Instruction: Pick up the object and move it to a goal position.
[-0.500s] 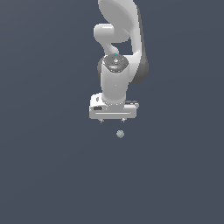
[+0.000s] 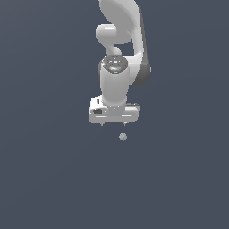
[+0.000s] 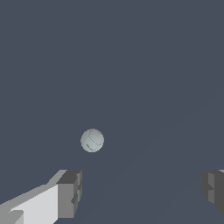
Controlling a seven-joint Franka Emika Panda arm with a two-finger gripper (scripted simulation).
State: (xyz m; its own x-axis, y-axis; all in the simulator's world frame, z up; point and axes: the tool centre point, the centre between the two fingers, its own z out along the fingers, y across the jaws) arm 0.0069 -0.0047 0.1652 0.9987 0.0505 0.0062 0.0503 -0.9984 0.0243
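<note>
End effector (image 2: 113, 124) spread wide, unchanged, still above ball (image 2: 123, 137); ball not gripped.

The ball (image 3: 92, 140) is pale grey-green with faint darker crack-like lines. The arm (image 2: 117, 67) is glossy white with dark grey joints. The gripper (image 3: 141, 192) has dark grey fingertips (image 3: 70, 190). The background is slate blue-grey.

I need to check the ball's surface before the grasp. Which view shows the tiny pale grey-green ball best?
The wrist view: the tiny pale grey-green ball appears large, unobstructed, with faint surface lines visible. In the exterior view it is only a small speck below the white robot gripper.
</note>
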